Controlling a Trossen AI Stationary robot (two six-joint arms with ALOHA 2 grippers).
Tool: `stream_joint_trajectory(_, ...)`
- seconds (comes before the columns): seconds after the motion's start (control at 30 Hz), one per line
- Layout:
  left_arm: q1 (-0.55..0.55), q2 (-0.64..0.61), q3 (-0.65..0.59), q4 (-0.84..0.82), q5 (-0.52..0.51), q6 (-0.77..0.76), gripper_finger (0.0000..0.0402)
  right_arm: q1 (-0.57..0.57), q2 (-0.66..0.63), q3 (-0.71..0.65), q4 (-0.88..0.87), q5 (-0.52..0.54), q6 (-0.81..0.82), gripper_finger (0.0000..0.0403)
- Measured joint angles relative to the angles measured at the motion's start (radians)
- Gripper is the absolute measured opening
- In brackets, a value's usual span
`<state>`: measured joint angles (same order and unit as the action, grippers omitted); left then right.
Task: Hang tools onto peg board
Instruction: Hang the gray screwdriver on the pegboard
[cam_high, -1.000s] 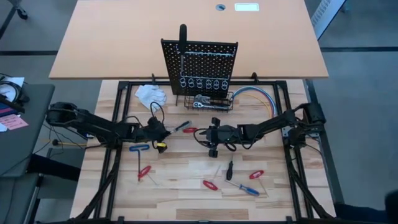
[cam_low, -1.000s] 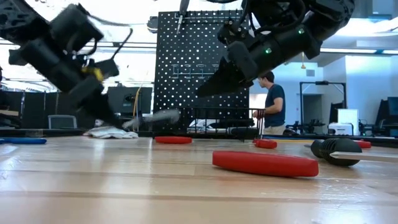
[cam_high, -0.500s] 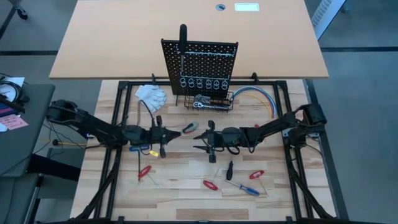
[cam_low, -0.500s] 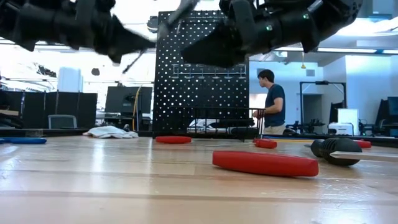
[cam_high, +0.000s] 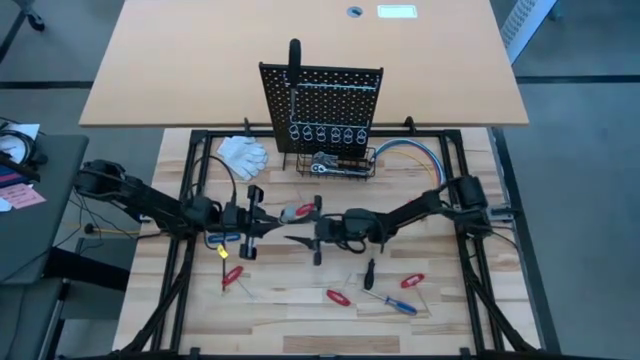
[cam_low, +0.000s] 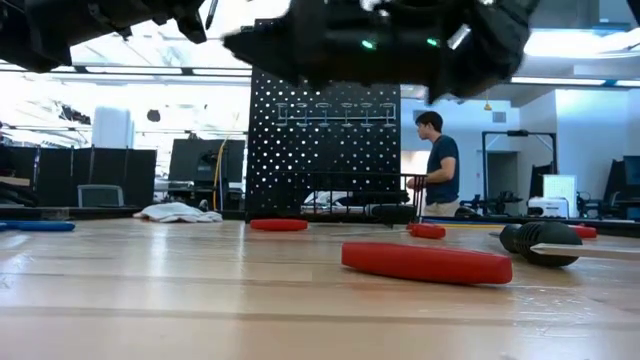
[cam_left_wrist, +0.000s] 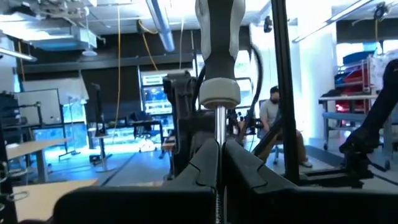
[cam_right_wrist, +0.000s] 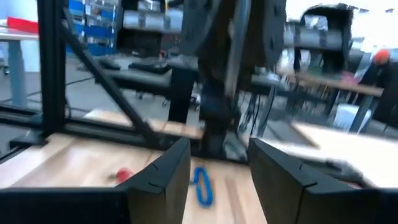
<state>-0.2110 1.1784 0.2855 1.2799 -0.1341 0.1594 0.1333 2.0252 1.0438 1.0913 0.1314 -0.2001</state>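
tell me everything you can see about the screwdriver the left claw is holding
The screwdriver has a grey handle with a rounded pale collar and a thin bright metal shaft. The left claw is shut on the shaft, its fingers pressed against both sides, so the handle sticks out beyond them. It is held off the table, handle up, with the right claw open and close by.

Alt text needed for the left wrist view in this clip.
The left arm's tool is shut on the thin metal shaft of a grey-handled screwdriver, whose handle stands straight up between the two dark fingers. Behind it lies a blurred workshop where a seated person shows.
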Motion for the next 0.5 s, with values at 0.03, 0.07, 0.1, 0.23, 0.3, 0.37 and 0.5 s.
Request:
stream_joint_trajectory(0.03, -0.002, 0.0, 0.0, -0.005, -0.001, 0.001, 0.0, 0.0, 0.008, 0.019, -0.001, 0.0, -0.014, 0.0166)
stream_joint_trajectory(0.07, -0.004, 0.0, 0.0, -0.005, -0.001, 0.008, 0.0, 0.0, 0.013, 0.041, -0.008, 0.0, -0.015, 0.0166)
stream_joint_trajectory(0.1, -0.007, 0.0, 0.0, -0.006, 0.0, 0.014, 0.0, 0.0, 0.016, 0.061, -0.023, 0.0, -0.016, 0.0166)
stream_joint_trajectory(0.23, -0.021, 0.0, 0.0, -0.003, 0.0, 0.033, 0.0, 0.0, 0.016, 0.108, -0.086, -0.002, -0.019, 0.0165)
stream_joint_trajectory(0.3, -0.024, 0.0, 0.0, -0.002, -0.001, 0.039, 0.0, 0.0, 0.016, 0.129, -0.116, -0.003, -0.019, 0.0161)
stream_joint_trajectory(0.37, -0.025, 0.0, 0.0, -0.001, -0.002, 0.038, 0.0, 0.0, 0.016, 0.145, -0.14, -0.003, -0.019, 0.015)
stream_joint_trajectory(0.5, -0.025, 0.0, 0.0, 0.003, -0.003, 0.042, 0.0, 0.0, 0.016, 0.152, -0.156, -0.003, -0.019, 0.0109)
